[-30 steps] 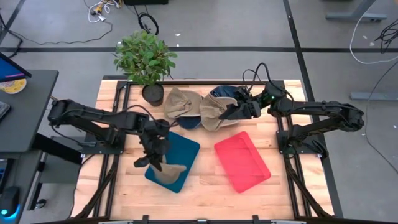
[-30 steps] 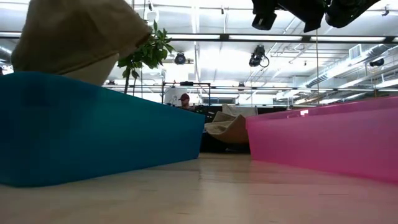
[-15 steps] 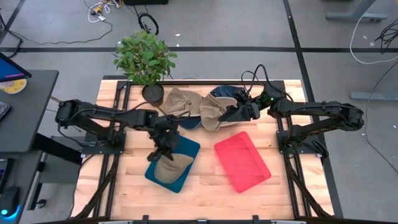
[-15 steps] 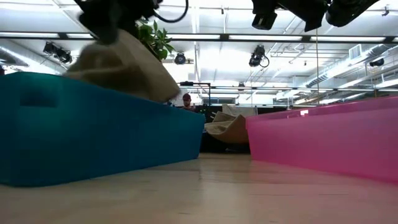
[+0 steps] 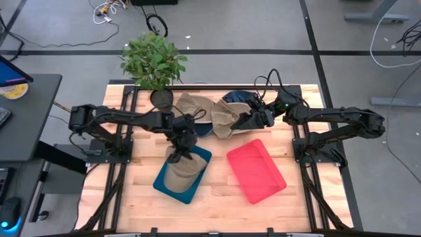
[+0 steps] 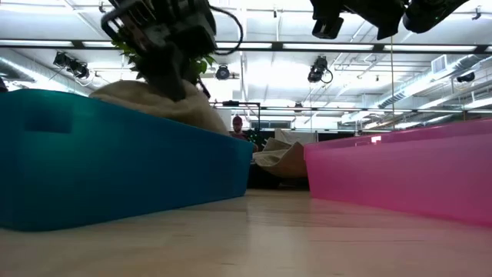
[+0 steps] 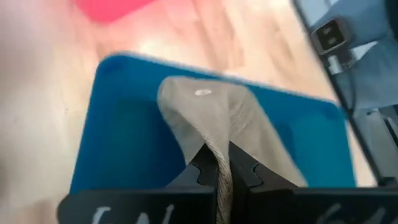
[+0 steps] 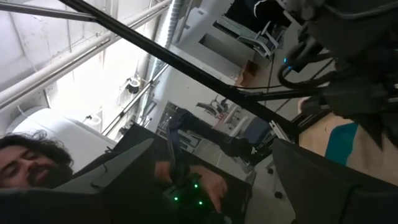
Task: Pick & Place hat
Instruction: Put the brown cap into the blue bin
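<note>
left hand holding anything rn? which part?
Yes. The left hand pinches a fold of the tan hat, which is in the blue bin. The right hand holds nothing.

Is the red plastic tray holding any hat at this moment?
No, the red plastic tray shows only its bare inside, while the beige fabric hat lies in the blue plastic tray.

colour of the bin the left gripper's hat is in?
Blue bin; the hat is tan. Clearest in the high view.
</note>
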